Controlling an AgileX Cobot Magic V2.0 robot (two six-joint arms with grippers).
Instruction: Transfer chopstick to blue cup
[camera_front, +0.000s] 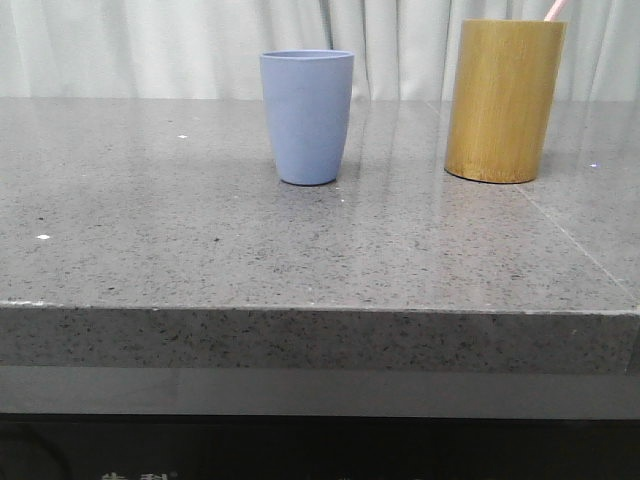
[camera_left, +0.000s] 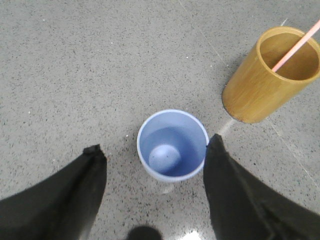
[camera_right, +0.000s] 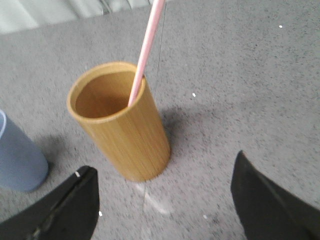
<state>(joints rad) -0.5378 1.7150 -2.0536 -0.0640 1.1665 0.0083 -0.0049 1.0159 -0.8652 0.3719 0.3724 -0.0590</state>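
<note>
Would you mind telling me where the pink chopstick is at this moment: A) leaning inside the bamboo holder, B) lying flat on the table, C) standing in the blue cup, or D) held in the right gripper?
A: the chopstick leans against the inner rim of the bamboo holder, while the blue cup holds nothing.

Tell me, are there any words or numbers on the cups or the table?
None on the matte light-blue tumbler, the yellow-brown bamboo cylinder, the thin pale pink chopstick or the speckled grey stone table.
Some pale marks on the dark panel below the table edge are cut off by the front view's bottom edge and cannot be read.
</note>
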